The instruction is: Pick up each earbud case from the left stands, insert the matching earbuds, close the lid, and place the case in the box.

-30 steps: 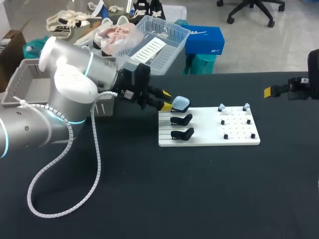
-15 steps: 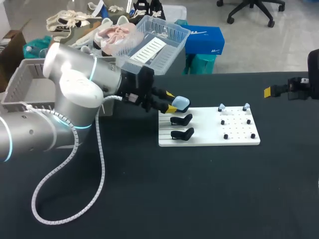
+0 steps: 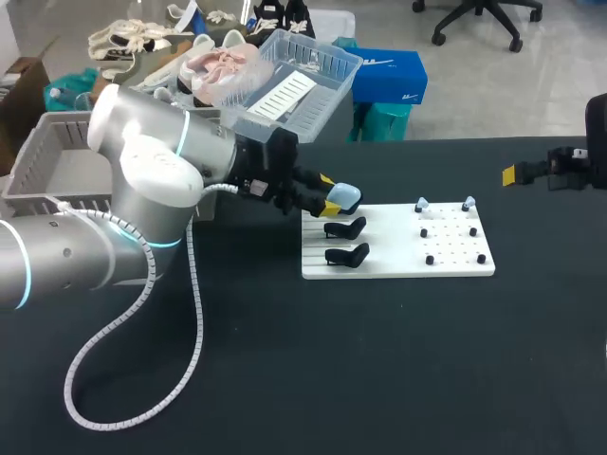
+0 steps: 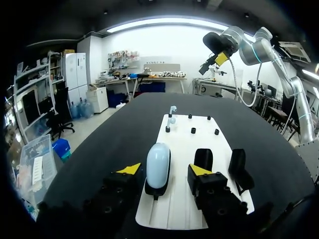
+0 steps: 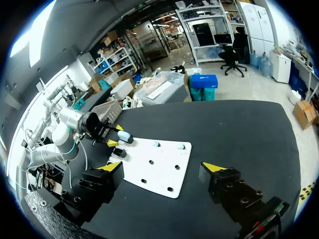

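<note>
In the head view, the left arm is reaching in from the left of the frame, and the left gripper [image 3: 328, 193] is hovering at the upper left corner of a white board [image 3: 398, 258] lying centre-right on the black table [image 3: 379, 360]. Its yellow tips are sitting on either side of a pale blue case [image 3: 345, 197]. Two empty black stands [image 3: 346, 228] are lining up just below the case, and two small earbuds [image 3: 421, 205] are standing on pegs at the board's upper right. A grey crate [image 3: 38, 152] is sitting at the upper left behind the arm. The right gripper [image 3: 531, 173] is waiting at the right edge of the frame, well apart from the board. In the left wrist view, the case is resting upright on its own stand between the fingers, which are standing apart, with a gap showing at one side. In the right wrist view, the right gripper's fingers are spread wide with nothing between them, and the board is lying ahead of them.
</note>
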You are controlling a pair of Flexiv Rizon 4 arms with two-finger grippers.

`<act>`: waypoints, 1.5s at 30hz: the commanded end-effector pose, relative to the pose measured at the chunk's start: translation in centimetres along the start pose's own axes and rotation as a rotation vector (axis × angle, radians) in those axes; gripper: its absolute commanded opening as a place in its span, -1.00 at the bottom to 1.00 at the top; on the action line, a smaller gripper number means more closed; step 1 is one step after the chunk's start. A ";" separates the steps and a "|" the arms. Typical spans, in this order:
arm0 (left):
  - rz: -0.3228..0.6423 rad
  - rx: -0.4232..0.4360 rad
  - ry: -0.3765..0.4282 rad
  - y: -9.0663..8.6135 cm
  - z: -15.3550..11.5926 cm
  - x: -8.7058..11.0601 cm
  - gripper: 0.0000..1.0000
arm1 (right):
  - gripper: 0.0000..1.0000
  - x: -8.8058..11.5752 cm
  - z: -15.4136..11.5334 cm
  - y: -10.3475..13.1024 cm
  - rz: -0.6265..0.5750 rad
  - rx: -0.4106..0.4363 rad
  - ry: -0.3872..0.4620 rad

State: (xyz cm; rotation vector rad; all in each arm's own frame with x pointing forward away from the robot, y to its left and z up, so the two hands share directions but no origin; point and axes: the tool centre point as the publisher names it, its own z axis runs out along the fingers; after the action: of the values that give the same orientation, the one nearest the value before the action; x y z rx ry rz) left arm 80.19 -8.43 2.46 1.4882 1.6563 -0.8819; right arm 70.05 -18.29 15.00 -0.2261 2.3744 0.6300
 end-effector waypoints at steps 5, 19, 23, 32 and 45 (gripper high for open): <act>-0.007 -0.010 -0.002 0.7 0.8 0.0 0.06 | 1.00 0.0 0.0 -0.1 -0.001 -0.003 0.000; -0.005 -0.011 0.004 1.2 1.2 0.2 -0.06 | 1.00 0.0 0.0 -0.1 -0.001 -0.003 0.000; -0.004 -0.010 0.003 1.2 1.2 0.2 -0.11 | 1.00 0.0 0.0 -0.1 -0.001 -0.003 0.000; 0.004 -0.008 0.007 1.4 1.3 0.4 -0.33 | 1.00 0.0 0.0 -0.1 -0.001 -0.003 0.000; 0.005 0.008 -0.013 1.4 0.5 0.1 -1.00 | 1.00 0.0 0.0 -0.1 -0.001 -0.003 0.000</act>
State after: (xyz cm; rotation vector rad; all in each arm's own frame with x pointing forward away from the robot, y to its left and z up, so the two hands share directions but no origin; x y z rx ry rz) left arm 81.36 -8.94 2.04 1.4843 1.6468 -0.8849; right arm 70.05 -18.29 15.00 -0.2261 2.3744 0.6301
